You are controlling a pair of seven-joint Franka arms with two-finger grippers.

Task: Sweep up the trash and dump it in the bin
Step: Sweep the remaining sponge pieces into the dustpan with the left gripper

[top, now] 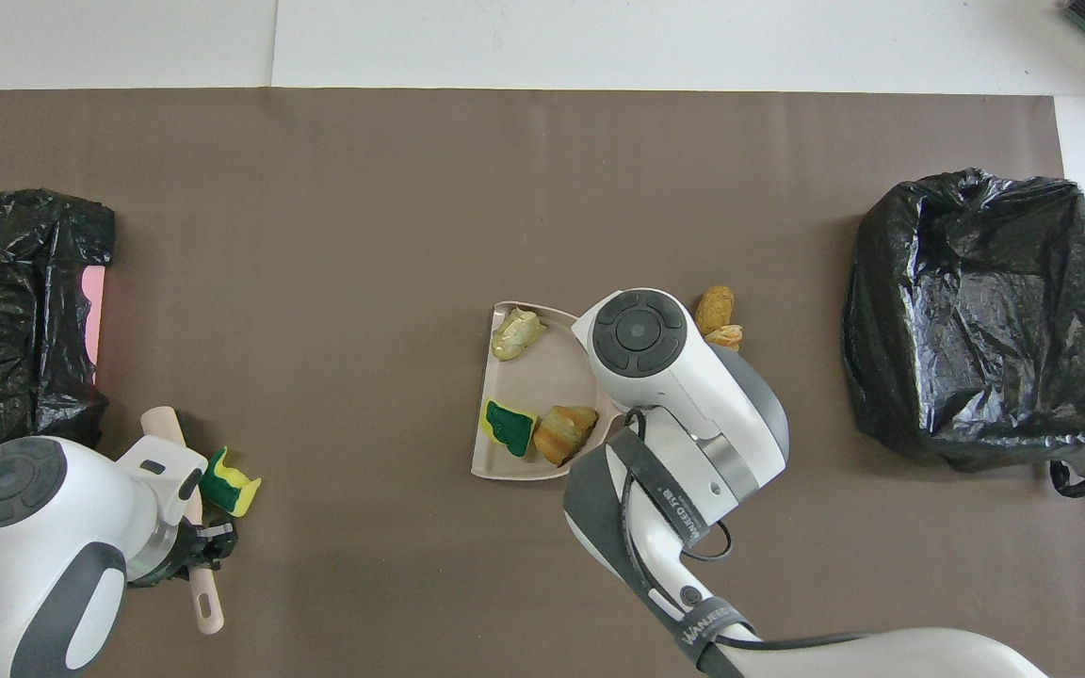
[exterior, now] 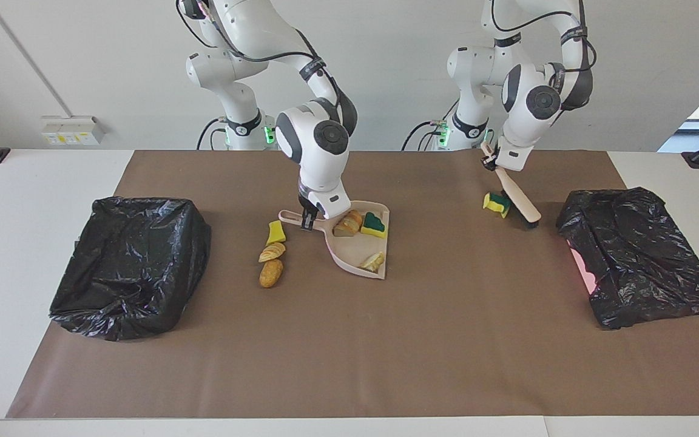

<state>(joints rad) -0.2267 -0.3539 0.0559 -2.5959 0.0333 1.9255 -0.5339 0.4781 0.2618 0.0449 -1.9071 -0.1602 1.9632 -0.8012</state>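
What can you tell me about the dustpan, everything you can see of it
The dustpan is pale pink, plastic by its look, with a flat tray, low walls and a short handle ending in a loop. It lies flat on the brown mat near the table's middle, its open edge toward the left arm's end. The right gripper is shut on its handle. Three pieces of trash lie in it: a bread lump, a green-topped sponge scrap and a pale pastry piece.

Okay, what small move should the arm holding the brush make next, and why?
Probably sweep the green-topped sponge scrap toward the dustpan. The left pincer holds the brush, bristles down beside the scrap, while the right pincer steadies the dustpan's handle with its mouth facing that way.
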